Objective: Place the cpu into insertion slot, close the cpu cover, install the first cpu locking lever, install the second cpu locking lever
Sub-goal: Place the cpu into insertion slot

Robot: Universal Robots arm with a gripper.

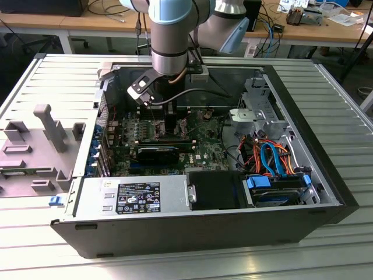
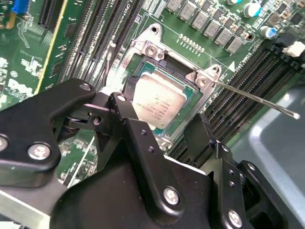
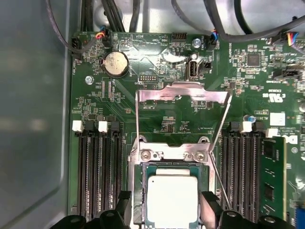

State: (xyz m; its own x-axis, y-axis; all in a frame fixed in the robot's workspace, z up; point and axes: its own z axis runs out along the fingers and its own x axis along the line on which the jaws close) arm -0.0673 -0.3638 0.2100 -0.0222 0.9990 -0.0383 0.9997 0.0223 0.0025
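Observation:
The cpu [image 3: 171, 200] lies flat in the socket on the green motherboard [image 3: 157, 62], its dull silver top [image 2: 159, 102] facing up. My gripper [image 3: 167, 210] hangs right over it, open, with one black finger [image 3: 123, 202] on each side of the chip and a gap between them and it. In the second wrist view the gripper [image 2: 159, 109] straddles the socket the same way. The cpu cover [image 3: 183, 93] stands raised off the socket on its hinge. A thin locking lever [image 2: 257, 100] sticks out unlatched from one socket corner.
The arm [image 1: 169, 35] reaches down into an open computer case [image 1: 192, 233]. Memory slots [image 3: 97, 176] flank the socket, and one green memory stick [image 3: 272, 181] stands beside it. Cables [image 1: 268, 154], a power supply [image 1: 137, 195] and a drive cage [image 1: 256, 114] crowd the case.

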